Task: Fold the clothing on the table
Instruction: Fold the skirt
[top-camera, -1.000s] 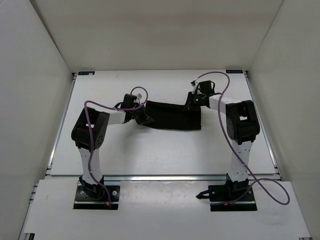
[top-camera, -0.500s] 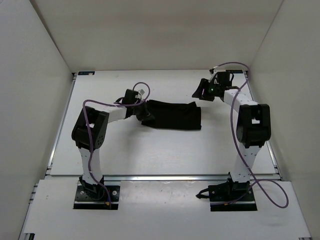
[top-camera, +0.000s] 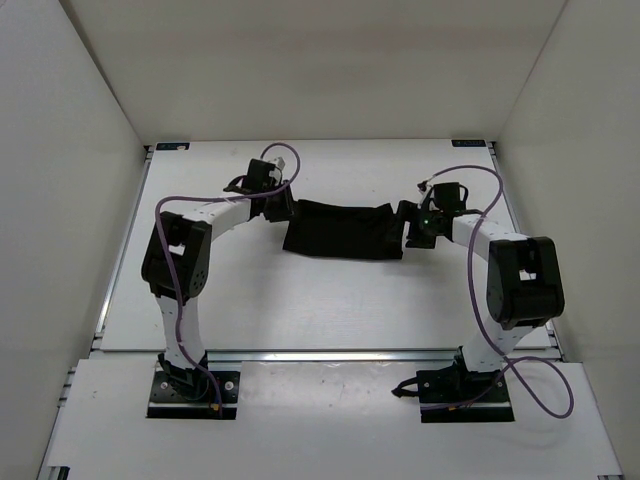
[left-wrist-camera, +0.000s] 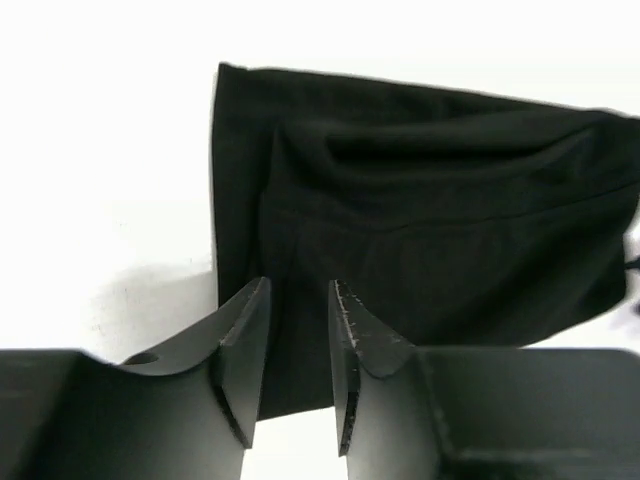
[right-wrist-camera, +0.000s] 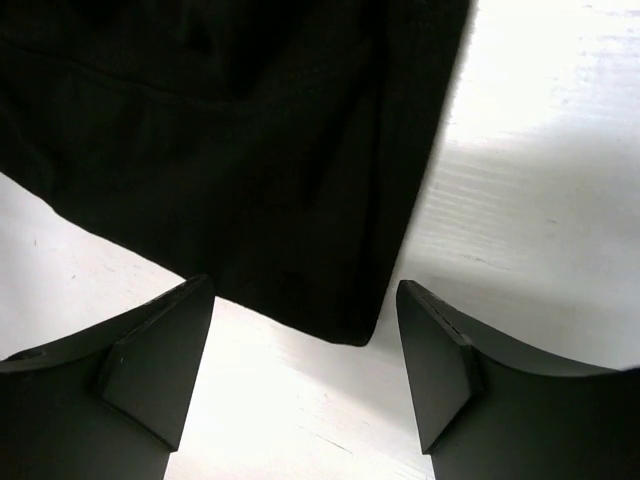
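Enclosure: plain white back wall (top-camera: 320, 60), left wall (top-camera: 60, 250) and right wall (top-camera: 590, 200), evenly and brightly lit, unmarked.

One black garment (top-camera: 340, 230) on one white desk (top-camera: 300, 300). Two robot arms: left arm (top-camera: 182, 252), right arm (top-camera: 522, 280). Two purple cables: left cable (top-camera: 283, 149), right cable (top-camera: 470, 167).

White walls (top-camera: 320, 60) rise well apart from the jaws, behind them and on both outer sides. A white panel (top-camera: 320, 420) lies well nearer than the jaws
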